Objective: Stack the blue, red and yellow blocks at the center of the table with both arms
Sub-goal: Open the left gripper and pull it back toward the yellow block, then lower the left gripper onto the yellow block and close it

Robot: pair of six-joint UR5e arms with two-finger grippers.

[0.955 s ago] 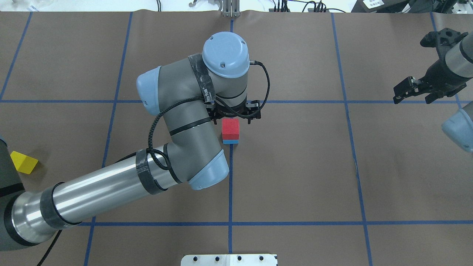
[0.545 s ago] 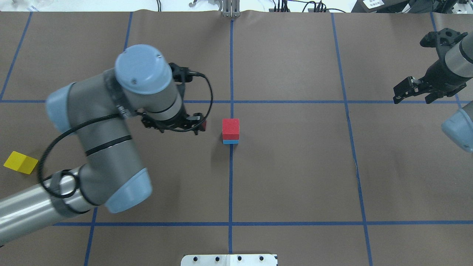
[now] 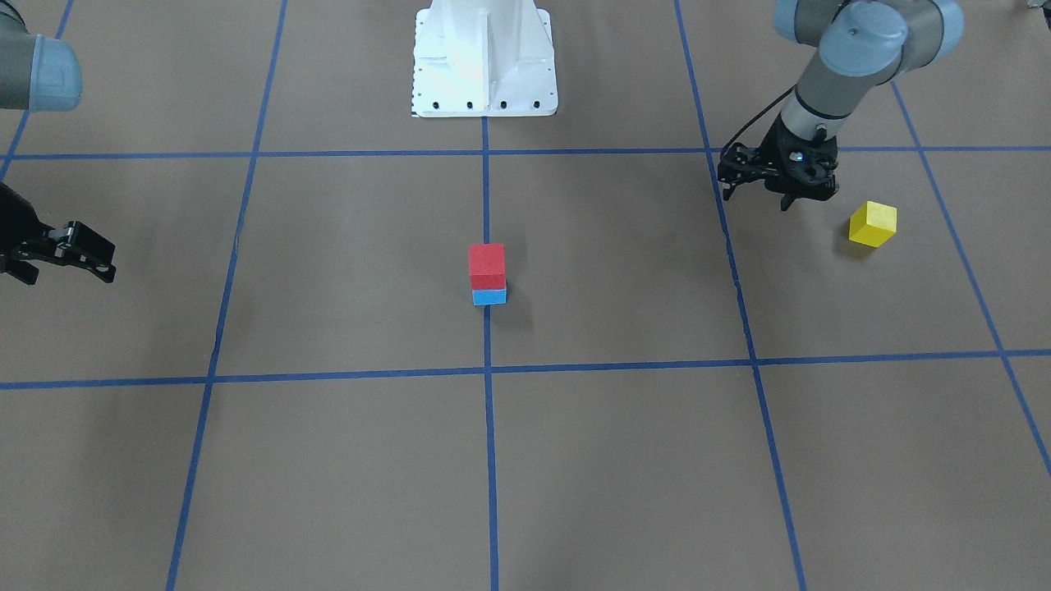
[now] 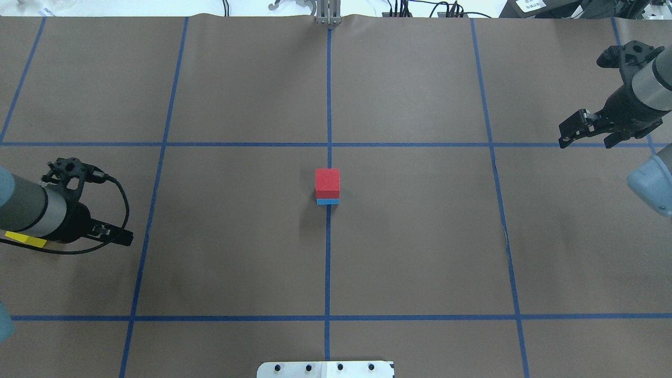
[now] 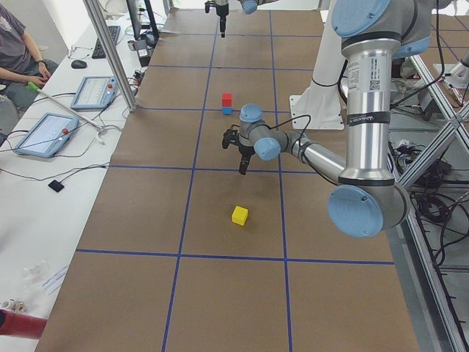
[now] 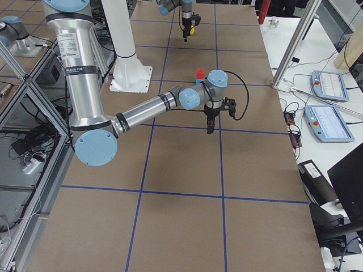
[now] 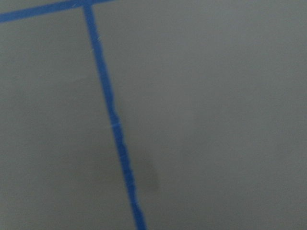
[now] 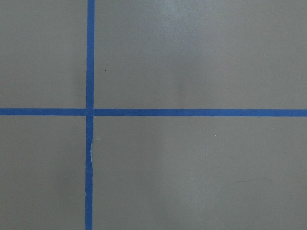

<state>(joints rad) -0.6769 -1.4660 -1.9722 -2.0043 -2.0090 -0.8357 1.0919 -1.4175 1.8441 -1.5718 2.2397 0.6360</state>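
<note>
stack: small red cube block (image 4: pixel 327 180) sits right on top of the small blue cube block (image 4: pixel 328 201), edges pretty much flush, on the middle blue tape line, between two crossings. From overhead the blue one is only a thin strip under the red; the front-facing view shows its side face (image 3: pixel 489 296) properly.

yellow block: the small yellow cube block (image 3: pixel 872 224) is lying flat on the brown paper-covered table (image 4: pixel 420 236), way off on the robot's left side, well apart from the stack. Overhead only gives you a yellow sliver (image 4: pixel 23 239) poking out from under the left wrist. The front and left side views show the whole cube (image 5: pixel 239 215) out in the clear.

left gripper: the left gripper (image 3: pixel 759 195) hangs fingers-down near the yellow block, on the side toward the stack, not touching it. Jaws look spread with nothing between them.

right gripper: the right gripper (image 4: pixel 585 140) is parked far out on the robot's right over a tape line. Jaws apart, nothing held.

wrist cams: honestly useless here, both just show brown paper and blue tape, no blocks and no fingers.

base: the robot's white base plate (image 3: pixel 484 57) is at the table edge, in line with the stack.
</note>
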